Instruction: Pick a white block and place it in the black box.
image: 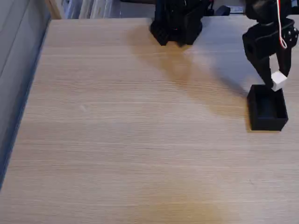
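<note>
Above black box [267, 110], pincer [274, 82] clamps white block [278, 80]; table [131, 140] bare around.

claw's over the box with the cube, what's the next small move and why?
Probably open the claw a little to release. In the fixed view it holds the white block just above the back rim of the black box, so a slight nudge toward the box's middle first would be safer.

wooden table [131, 140] lies bare left of the black box [266, 110].
</note>
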